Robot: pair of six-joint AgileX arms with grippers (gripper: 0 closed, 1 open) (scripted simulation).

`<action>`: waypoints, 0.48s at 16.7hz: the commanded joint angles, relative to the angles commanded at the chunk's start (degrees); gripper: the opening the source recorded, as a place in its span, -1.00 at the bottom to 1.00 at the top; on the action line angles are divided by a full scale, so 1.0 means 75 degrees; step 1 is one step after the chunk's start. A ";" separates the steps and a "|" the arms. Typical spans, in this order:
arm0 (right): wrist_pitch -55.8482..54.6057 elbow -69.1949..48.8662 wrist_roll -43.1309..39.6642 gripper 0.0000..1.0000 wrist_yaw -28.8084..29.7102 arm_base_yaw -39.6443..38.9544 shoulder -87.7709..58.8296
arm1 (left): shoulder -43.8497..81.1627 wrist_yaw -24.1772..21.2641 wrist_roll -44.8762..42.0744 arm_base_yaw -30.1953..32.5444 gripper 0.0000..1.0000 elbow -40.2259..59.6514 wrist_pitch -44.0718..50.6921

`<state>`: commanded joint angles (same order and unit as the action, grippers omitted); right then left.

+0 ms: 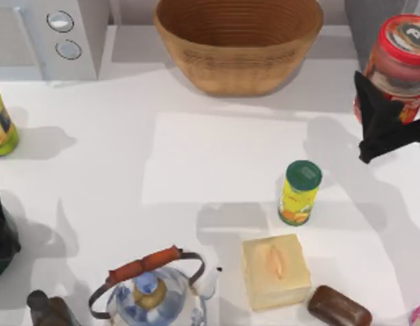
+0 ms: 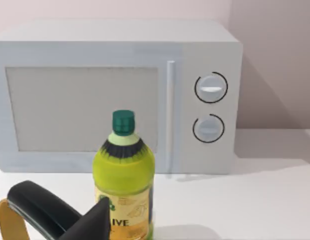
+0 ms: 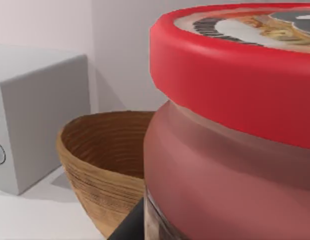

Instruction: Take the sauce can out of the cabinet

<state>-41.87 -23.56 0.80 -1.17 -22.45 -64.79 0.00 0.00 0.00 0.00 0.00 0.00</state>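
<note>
— Right gripper (image 1: 372, 119): where is it, and is it holding anything?

— It sits at the tabletop's right edge, towards the far right corner. Its dark fingers are closed on the side of the sauce can (image 1: 402, 58). The right wrist view has the can (image 3: 230, 150) up close, red-rimmed lid uppermost, upright.

— And the left gripper?

— The left gripper (image 2: 69, 225) is parked by the left edge, facing an olive-oil bottle (image 2: 123, 180). I cannot tell whether it is open or closed.

— Start from the near edge, then.

— A glass kettle (image 1: 152, 295) with a reddish handle stands at the near edge, left of centre. To its right lies a pale yellow block (image 1: 274, 272), and just beside that a dark brown lump (image 1: 338, 307).

— Further in?

— A yellow canister (image 1: 300, 193) with a green lid stands upright right of centre, well apart from the can. The olive-oil bottle (image 1: 1, 129) stands at the left edge.

— And at the far edge?

— A wicker basket (image 1: 238, 41) sits in the middle. The white microwave (image 1: 60, 34) with two round knobs fills the far left corner.

— The cabinet?

— A grey cabinet (image 1: 369, 24) shows at the far right corner, just behind the can. The can is in front of it, in the gripper's hold.
</note>
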 joint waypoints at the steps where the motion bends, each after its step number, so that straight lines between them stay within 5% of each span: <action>1: -0.0471 -0.0253 0.0002 -1.00 -0.0012 -0.0264 -0.0786 | 0.0000 0.0000 0.0000 0.0000 1.00 0.0000 0.0000; 8: -0.3466 -0.1917 -0.0001 -1.00 -0.0063 -0.1832 -0.5620 | 0.0000 0.0000 0.0000 0.0000 1.00 0.0000 0.0000</action>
<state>-67.87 -37.94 0.79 -1.64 -36.19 -106.94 0.00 0.00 0.00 0.00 0.00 0.00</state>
